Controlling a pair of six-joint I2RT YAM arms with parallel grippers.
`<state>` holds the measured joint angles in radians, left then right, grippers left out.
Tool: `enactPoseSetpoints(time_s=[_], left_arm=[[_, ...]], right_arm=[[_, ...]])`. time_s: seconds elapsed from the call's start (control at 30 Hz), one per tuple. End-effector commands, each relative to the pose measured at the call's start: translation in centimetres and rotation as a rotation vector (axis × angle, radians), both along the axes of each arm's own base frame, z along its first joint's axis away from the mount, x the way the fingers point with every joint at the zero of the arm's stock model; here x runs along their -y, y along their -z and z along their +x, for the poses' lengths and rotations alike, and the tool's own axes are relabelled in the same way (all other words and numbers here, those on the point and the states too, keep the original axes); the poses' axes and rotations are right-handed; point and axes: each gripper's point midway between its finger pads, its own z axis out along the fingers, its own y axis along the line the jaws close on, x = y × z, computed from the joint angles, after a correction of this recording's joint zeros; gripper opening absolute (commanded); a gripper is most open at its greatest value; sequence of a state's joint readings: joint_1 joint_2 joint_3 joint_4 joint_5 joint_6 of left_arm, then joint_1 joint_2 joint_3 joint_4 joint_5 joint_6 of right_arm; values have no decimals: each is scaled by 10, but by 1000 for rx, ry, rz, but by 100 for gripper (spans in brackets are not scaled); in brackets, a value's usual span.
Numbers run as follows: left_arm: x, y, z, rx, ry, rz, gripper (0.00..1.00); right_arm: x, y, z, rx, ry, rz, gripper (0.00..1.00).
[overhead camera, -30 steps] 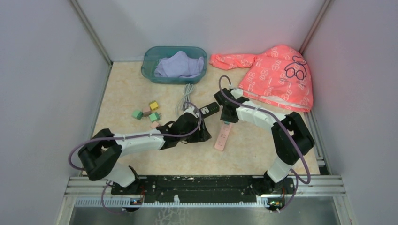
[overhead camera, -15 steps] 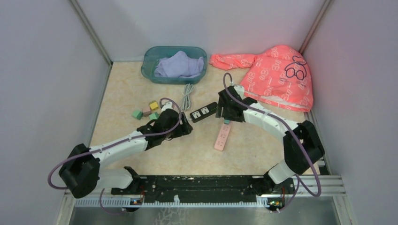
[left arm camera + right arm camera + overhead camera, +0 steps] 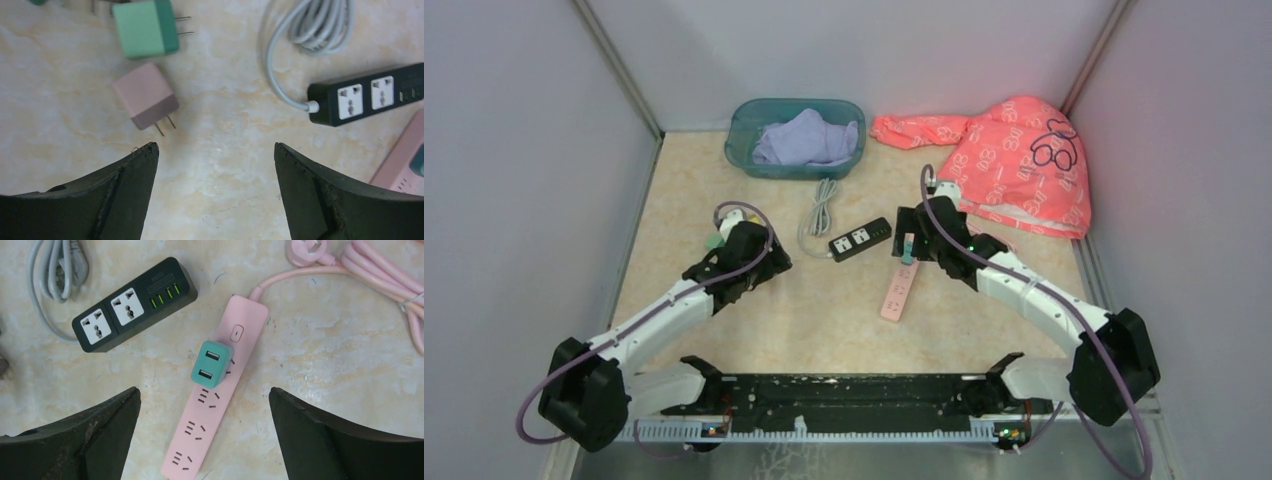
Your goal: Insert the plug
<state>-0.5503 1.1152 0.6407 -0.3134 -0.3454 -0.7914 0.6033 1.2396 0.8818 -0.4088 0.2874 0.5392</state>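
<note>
A teal plug (image 3: 212, 364) with two USB ports stands in the upper socket of the pink power strip (image 3: 210, 430), which lies flat on the table. In the top view the plug (image 3: 907, 247) sits just in front of my right gripper (image 3: 914, 228). My right gripper (image 3: 205, 395) is open above the strip, its fingers well apart on either side and touching nothing. Open too, my left gripper (image 3: 215, 150) hovers over bare table near a loose pink plug (image 3: 146, 96) and a green plug (image 3: 146, 28). It holds nothing.
A black power strip (image 3: 860, 239) with a coiled grey cable (image 3: 310, 25) lies between the arms. The pink strip's cord (image 3: 380, 270) is bundled to the right. A teal basin (image 3: 796, 137) with cloth and a pink garment (image 3: 1014, 160) lie at the back.
The right gripper opened and drew back from the teal plug, leaving it in the pink strip. The left gripper opened wider and pulled away to the left, off the strips.
</note>
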Motion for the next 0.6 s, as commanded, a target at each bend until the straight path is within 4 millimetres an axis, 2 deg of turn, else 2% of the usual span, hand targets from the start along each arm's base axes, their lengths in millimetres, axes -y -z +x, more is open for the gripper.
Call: enactPoseSetpoints(time_s=[0.0, 0.27, 0.43, 0.57], left_arm=[[-30, 3, 2, -31, -110, 61, 92], [-55, 21, 8, -110, -271, 119, 97], [-51, 29, 19, -118, -291, 105, 94], [-49, 38, 25, -141, -302, 115, 90]], right_arm=[[0, -33, 14, 165, -22, 39, 99], [9, -34, 6, 218, -17, 44, 99], [14, -25, 2, 204, -10, 37, 99], [16, -24, 0, 200, -12, 28, 99]])
